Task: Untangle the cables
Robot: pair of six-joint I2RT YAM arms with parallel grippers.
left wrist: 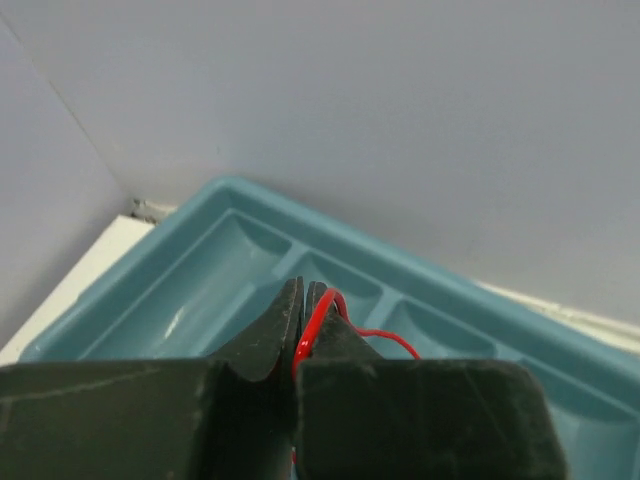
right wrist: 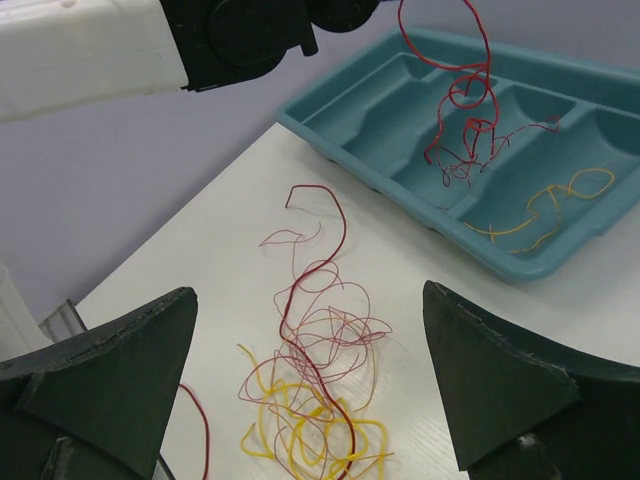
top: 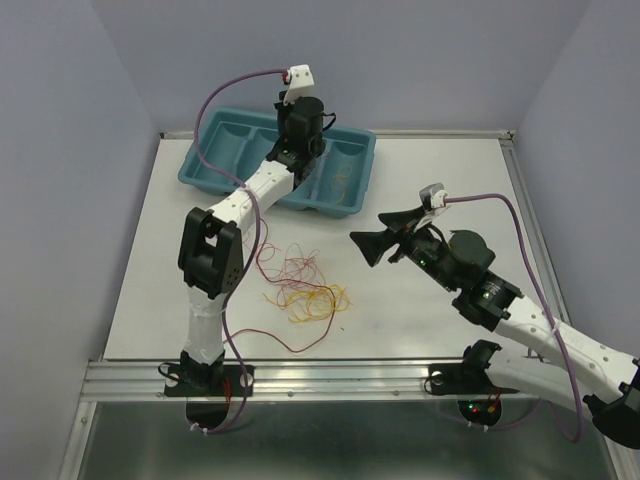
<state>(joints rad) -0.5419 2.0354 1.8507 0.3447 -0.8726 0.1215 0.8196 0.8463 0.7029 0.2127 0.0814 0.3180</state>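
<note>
Nearest to my view are the right fingers [right wrist: 110, 370], two dark wedges spread wide with nothing between them. They hover above the middle of the bench [top: 430, 310]. The tangled pile [right wrist: 320, 400] of dark red, red and yellow cables lies on the bench below them, a little toward the left edge.

The left fingers [left wrist: 285, 325] are clenched on a red cable [right wrist: 455, 95]. They hold it above the teal tray [right wrist: 330, 130], which sits at the far left corner of the bench.

This red cable hangs down from the left fingers, so its long axis is about vertical. Its curly lower end reaches into one tray compartment. Whether it already touches the floor there, I cannot tell. A yellow cable [right wrist: 545, 205] lies alone in the next compartment, the one at the tray end toward the right edge.

I judge that the coming move is only a release by the left arm, because the cable is already over its compartment. The springy curls could catch on the divider or cling to the fingers. For the pile, the right arm is clearly the nearer one.

The bench is white, smooth and matte, with a metal rail [top: 330, 375] along the near edge. Plain pale lilac walls [top: 420, 60] close the far, left and right sides.
</note>
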